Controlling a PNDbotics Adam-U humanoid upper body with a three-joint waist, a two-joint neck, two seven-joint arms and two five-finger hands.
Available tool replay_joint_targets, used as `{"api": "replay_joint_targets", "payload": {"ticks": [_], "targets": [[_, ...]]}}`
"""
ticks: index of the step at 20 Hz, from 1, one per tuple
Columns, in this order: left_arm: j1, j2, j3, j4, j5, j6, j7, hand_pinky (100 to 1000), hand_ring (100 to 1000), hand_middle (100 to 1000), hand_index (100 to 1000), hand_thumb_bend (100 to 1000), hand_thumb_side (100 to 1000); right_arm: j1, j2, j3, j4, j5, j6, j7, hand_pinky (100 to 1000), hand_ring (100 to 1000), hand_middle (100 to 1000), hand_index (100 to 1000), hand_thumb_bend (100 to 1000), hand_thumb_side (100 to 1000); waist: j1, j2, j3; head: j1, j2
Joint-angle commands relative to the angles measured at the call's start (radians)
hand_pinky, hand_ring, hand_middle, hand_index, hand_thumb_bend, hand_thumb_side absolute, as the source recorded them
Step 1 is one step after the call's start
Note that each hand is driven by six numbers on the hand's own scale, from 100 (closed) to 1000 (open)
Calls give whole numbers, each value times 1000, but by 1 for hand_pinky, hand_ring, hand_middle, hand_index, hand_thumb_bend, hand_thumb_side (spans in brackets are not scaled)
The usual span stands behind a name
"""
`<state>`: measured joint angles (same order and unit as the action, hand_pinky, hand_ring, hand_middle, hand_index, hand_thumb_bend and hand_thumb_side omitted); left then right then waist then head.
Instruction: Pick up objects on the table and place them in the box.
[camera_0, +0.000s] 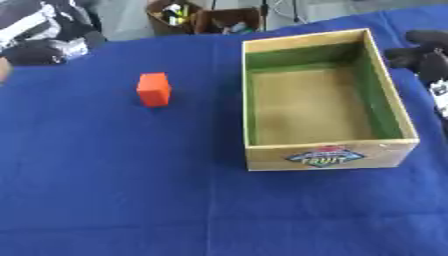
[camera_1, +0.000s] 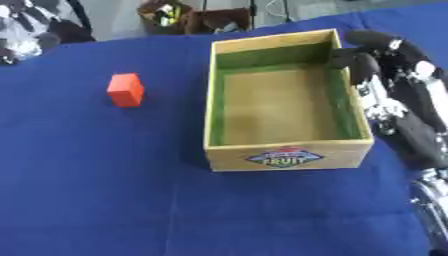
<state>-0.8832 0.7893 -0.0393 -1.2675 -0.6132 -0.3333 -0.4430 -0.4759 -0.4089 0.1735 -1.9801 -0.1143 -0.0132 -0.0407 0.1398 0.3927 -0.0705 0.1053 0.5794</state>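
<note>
An orange-red block stands upright on the blue cloth, left of the box and apart from it. The wooden box has green inner walls, a fruit label on its front wall and nothing inside. My right hand, black with silver parts, hangs just outside the box's right wall. It is open and holds nothing, and its relaxed fingers reach the far right corner of the rim. My left hand shows at the far left corner in both views.
The blue cloth covers the whole table. Beyond the far edge stand brown cardboard boxes holding small items.
</note>
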Motion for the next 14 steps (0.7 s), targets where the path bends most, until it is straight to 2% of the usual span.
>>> {"api": "replay_joint_targets", "payload": {"ticks": [1, 5, 14], "targets": [[-52, 11, -7, 64, -64, -33, -46, 710, 818, 858, 1000, 716, 943, -14, -20, 2, -20, -1, -2, 6, 937, 814, 587, 816, 100, 541, -2, -17, -4, 6, -11], [-106, -13, -11, 139, -144, -59, -82, 719, 825, 853, 1000, 771, 898, -18, -22, 5, -20, -2, -2, 9, 937, 814, 587, 815, 100, 540, 1, -13, -11, 10, -18], [-176, -78, -13, 263, -240, -77, -153, 737, 851, 892, 1000, 779, 845, -27, -23, 10, -20, -6, -2, 16, 938, 814, 586, 811, 100, 540, 7, -2, -30, 22, -32]]}}
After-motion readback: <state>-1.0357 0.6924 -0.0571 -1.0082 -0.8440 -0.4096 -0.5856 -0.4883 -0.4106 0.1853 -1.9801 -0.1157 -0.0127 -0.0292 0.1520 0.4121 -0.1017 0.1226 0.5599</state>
